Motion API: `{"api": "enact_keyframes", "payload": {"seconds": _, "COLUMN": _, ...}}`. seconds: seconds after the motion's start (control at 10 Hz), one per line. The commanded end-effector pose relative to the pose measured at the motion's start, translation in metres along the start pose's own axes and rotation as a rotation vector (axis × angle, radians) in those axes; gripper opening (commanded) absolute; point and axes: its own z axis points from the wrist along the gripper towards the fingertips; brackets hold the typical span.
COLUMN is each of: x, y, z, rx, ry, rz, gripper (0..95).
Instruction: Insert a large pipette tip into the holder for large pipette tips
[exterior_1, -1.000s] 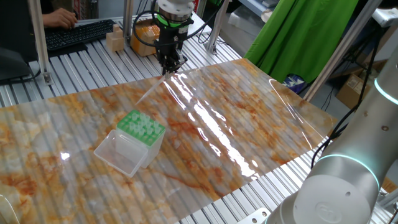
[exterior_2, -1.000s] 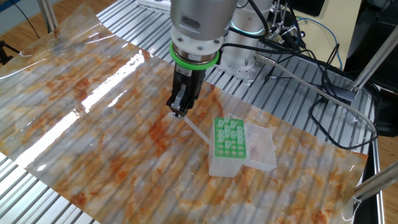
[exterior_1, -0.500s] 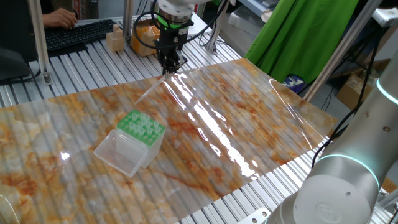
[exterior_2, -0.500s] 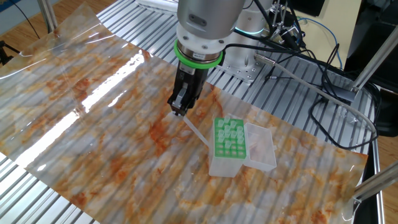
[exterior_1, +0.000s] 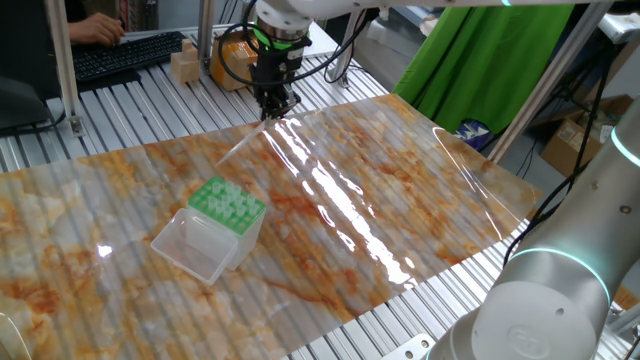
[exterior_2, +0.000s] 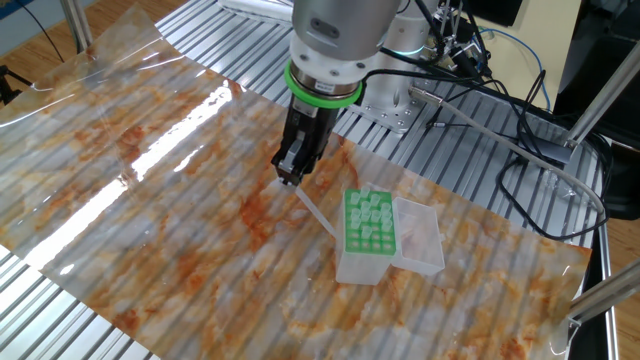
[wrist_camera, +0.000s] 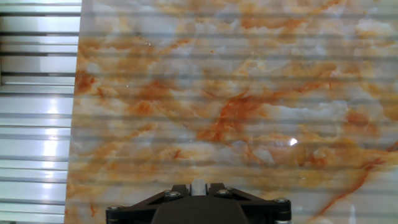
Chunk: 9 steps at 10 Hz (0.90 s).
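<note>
My gripper (exterior_1: 273, 108) hangs over the far side of the marbled sheet, shut on the wide end of the large pipette tip (exterior_1: 241, 146). The thin whitish tip slants down from the jaws toward the holder. In the other fixed view the gripper (exterior_2: 287, 178) holds the tip (exterior_2: 316, 209), whose point ends close to the holder's green rack (exterior_2: 369, 220). The holder (exterior_1: 228, 203) is a clear box with a green perforated top, its clear lid (exterior_1: 192, 246) open flat beside it. In the hand view only the tip's white butt (wrist_camera: 198, 185) shows between the fingers.
A marbled orange-and-white sheet (exterior_1: 400, 190) covers the slatted metal table. A keyboard (exterior_1: 120, 55) and a wooden block (exterior_1: 185, 65) lie at the far edge. Cables (exterior_2: 520, 150) and the arm's base stand beside the table, with a green cloth (exterior_1: 490, 60) behind.
The gripper with the tip has stayed in place. The tip stays held at the same slant. The holder has not moved.
</note>
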Motion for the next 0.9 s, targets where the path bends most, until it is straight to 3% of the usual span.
{"api": "enact_keyframes", "payload": {"seconds": 0.1, "x": 0.0011, "y": -0.0009, "z": -0.0003, "rx": 0.001, "ry": -0.019, "rz": 0.000, "gripper": 0.0}}
{"api": "enact_keyframes", "payload": {"seconds": 0.4, "x": 0.0014, "y": -0.0011, "z": -0.0005, "rx": -0.003, "ry": -0.052, "rz": 0.002, "gripper": 0.0}}
{"api": "enact_keyframes", "payload": {"seconds": 0.9, "x": 0.0079, "y": -0.0052, "z": -0.0037, "rx": -0.011, "ry": -0.055, "rz": 0.013, "gripper": 0.0}}
